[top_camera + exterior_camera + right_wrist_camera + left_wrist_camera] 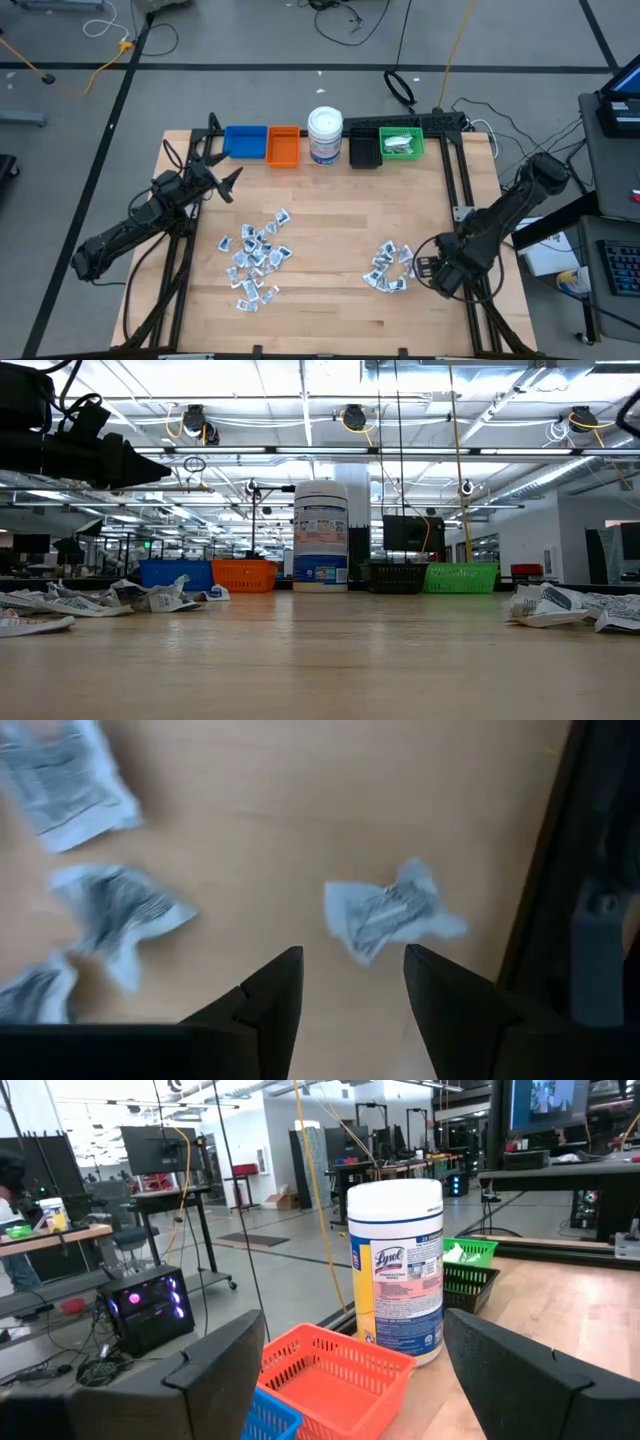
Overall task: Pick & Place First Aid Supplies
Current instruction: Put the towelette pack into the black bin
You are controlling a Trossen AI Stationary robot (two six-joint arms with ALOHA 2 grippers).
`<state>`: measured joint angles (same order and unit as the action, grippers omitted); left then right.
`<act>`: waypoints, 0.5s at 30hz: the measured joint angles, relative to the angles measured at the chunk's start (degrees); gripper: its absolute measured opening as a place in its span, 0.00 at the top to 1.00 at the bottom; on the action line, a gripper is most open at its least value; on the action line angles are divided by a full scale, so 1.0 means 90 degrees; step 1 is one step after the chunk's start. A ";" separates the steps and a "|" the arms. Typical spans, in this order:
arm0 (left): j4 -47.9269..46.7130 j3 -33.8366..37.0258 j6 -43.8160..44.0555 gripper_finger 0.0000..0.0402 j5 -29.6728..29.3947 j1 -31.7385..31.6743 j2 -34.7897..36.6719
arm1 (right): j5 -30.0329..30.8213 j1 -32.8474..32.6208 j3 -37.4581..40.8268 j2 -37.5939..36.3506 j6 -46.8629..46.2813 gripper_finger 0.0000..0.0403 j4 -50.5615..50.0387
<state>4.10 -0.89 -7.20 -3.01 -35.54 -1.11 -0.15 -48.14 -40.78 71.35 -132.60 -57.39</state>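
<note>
the first aid supplies are little flat crinkly packets, white and silvery. one big pile [256, 258] lies on the left part of the table, and a small pile [389, 268] lies near the right front. a few more sit in the green bin [402, 144].

the table [330, 220] is smooth pale wood with a dark metal frame along its edges. around it is a grey floor with cables, and far behind are desks, screens and bright ceiling lights.

at the back edge stand a blue bin [245, 141], an orange bin [283, 146], a round white jar [325, 135] with a blue label, a black bin [364, 150] and the green bin, all in a row. the bins have mesh walls like little baskets. the middle of the table is bare wood with lots of room.

the left gripper [226, 180] hangs up in the air near the back left, fingers wide apart, holding nothing.

the right gripper [347, 982] is low over the wood just beside the small pile. its fingers are a little apart and empty, with one crumpled packet [390, 919] lying just ahead of them.
</note>
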 joint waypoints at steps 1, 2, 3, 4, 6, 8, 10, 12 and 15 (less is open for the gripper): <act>0.0000 0.0001 0.0000 0.23 0.0000 0.0000 0.0001 | 0.0001 0.0000 0.0103 -0.0002 0.0005 0.58 0.0067; 0.0000 0.0001 0.0000 0.23 0.0000 0.0000 0.0000 | 0.0001 0.0000 0.0208 -0.0002 0.0037 0.58 0.0127; 0.0000 0.0000 0.0000 0.23 0.0000 0.0000 0.0001 | -0.0002 0.0000 0.0312 -0.0002 0.0075 0.58 0.0188; 0.0000 0.0002 0.0000 0.23 0.0000 0.0001 0.0000 | -0.0003 0.0000 0.0410 -0.0002 0.0118 0.58 0.0275; 0.0000 0.0001 0.0000 0.23 0.0000 -0.0001 -0.0001 | -0.0003 0.0000 0.0575 -0.0002 0.0142 0.58 0.0471; 0.0000 0.0000 0.0000 0.23 0.0000 -0.0001 0.0001 | -0.0001 0.0002 0.0721 -0.0001 0.0217 0.58 0.0698; 0.0000 0.0000 0.0000 0.23 0.0000 -0.0001 0.0001 | 0.0003 0.0002 0.0797 -0.0007 0.0302 0.60 0.0904; 0.0000 0.0000 0.0000 0.23 -0.0001 -0.0001 0.0000 | 0.0014 0.0002 0.0836 -0.0012 0.0311 0.64 0.0993; 0.0000 0.0000 0.0000 0.23 0.0000 -0.0001 -0.0001 | 0.0060 0.0002 0.0848 -0.0012 0.0333 0.75 0.0997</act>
<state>4.10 -0.89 -7.20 -3.01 -35.55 -1.13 0.38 -48.12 -33.15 71.24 -129.60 -48.42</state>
